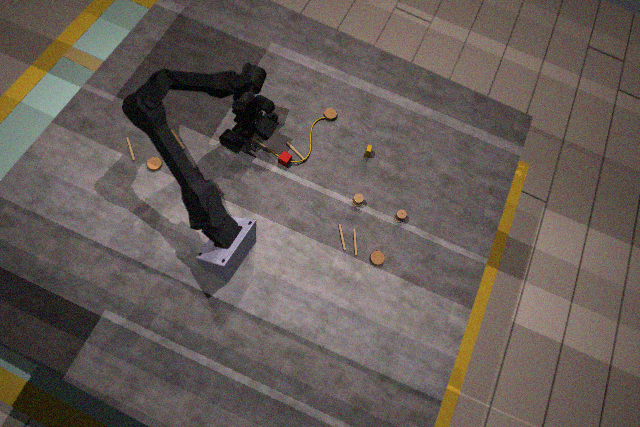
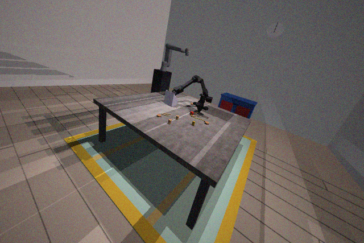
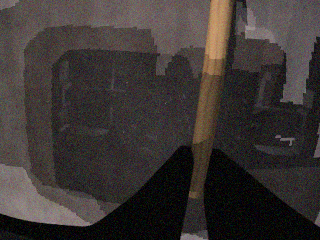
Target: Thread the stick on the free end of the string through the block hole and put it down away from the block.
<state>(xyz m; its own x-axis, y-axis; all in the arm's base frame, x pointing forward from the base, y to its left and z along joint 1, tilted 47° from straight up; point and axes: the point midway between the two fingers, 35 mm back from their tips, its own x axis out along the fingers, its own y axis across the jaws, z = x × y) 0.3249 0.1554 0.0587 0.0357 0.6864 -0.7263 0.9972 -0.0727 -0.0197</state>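
Observation:
The red block (image 1: 284, 158) (image 2: 191, 112) sits on the table. The yellow string (image 1: 311, 139) runs from the round wooden button (image 1: 330, 113) (image 2: 206, 123) in a curve to the block's right side. String also shows on the block's left side, leading to the thin wooden stick (image 1: 262, 144) (image 3: 218, 45), so it appears to pass through the block; the hole itself is not visible. My gripper (image 1: 252, 149) (image 3: 198, 158) is shut on the stick near one end, left of the block and low over the table. The fingers are partly hidden in the top and exterior views.
A loose stick (image 1: 295, 150) lies just behind the block, inside the string's curve. A small yellow piece (image 1: 368, 149), two round wooden pieces (image 1: 358, 199) (image 1: 401, 215), two sticks (image 1: 341, 237) (image 1: 355, 241) and a disc (image 1: 377, 257) lie to the right. Another disc (image 1: 154, 163) and stick (image 1: 130, 148) lie left.

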